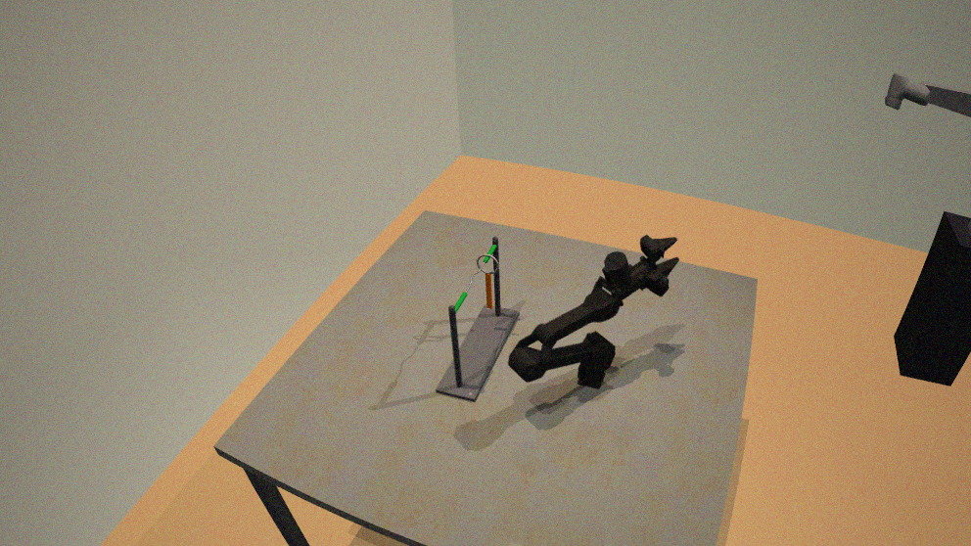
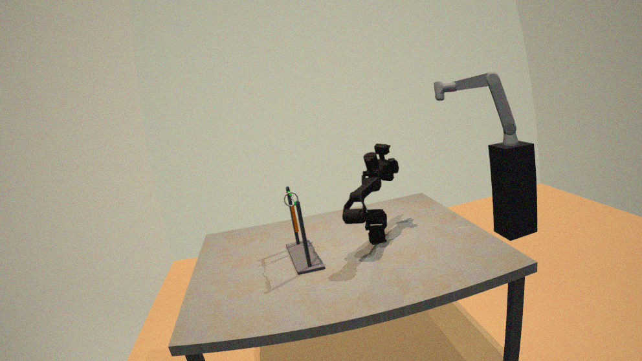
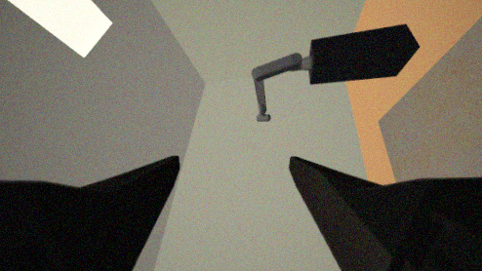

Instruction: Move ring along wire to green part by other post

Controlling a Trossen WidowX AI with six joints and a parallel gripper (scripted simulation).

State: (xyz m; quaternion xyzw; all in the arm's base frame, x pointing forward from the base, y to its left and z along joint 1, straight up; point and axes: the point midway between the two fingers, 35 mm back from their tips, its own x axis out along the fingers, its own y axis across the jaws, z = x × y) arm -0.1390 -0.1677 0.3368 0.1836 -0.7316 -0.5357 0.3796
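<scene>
The ring (image 1: 477,263) (image 2: 284,198) hangs around the far green part (image 1: 491,250) of the wire, beside the far post (image 1: 496,288) (image 2: 296,237). Its orange handle (image 1: 488,291) (image 2: 294,218) points down, close to that post. The thin grey wire (image 1: 472,279) runs from there to the near green part (image 1: 460,301) at the near post (image 1: 455,345) (image 2: 303,233). My gripper (image 1: 676,249) (image 3: 235,162) is open and empty. It is raised well to the right of the ring in the top and exterior views and points away from it. The wrist view shows neither ring nor wire.
The posts stand on a flat grey base (image 1: 475,352) (image 2: 305,256) on the table (image 1: 339,380) (image 2: 233,305). My folded arm (image 1: 577,319) (image 2: 370,186) stands to the right of it. Another grey arm (image 2: 500,103) (image 3: 275,66) stands on a black pedestal (image 1: 937,312) (image 2: 511,193) beyond the table.
</scene>
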